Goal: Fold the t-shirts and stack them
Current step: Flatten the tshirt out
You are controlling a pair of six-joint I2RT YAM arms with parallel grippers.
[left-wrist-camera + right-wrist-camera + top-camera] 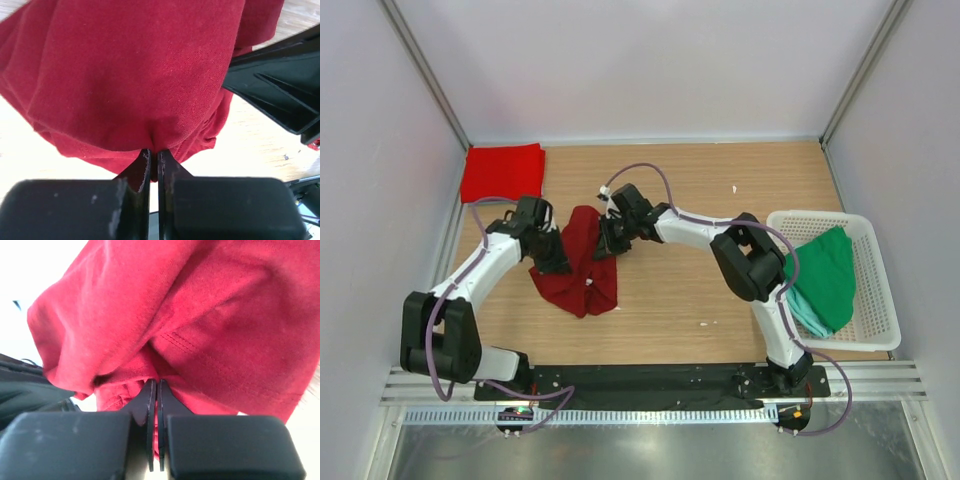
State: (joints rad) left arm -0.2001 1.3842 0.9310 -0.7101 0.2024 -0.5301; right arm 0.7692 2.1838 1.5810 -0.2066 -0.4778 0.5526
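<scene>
A dark maroon red t-shirt (582, 265) hangs bunched between my two grippers over the middle left of the table. My left gripper (556, 262) is shut on its left edge; the left wrist view shows cloth (125, 75) pinched between the fingers (142, 172). My right gripper (608, 243) is shut on its right edge; the right wrist view shows the cloth (200, 325) with a stitched hem at the fingertips (150, 400). A brighter red t-shirt (502, 171) lies folded at the back left. Green (825, 272) and teal (808, 316) t-shirts lie in a basket.
A white plastic basket (880, 300) stands at the right edge of the wooden table. White walls close the table at the left, back and right. The arm bases sit on a black rail (650, 385) at the near edge.
</scene>
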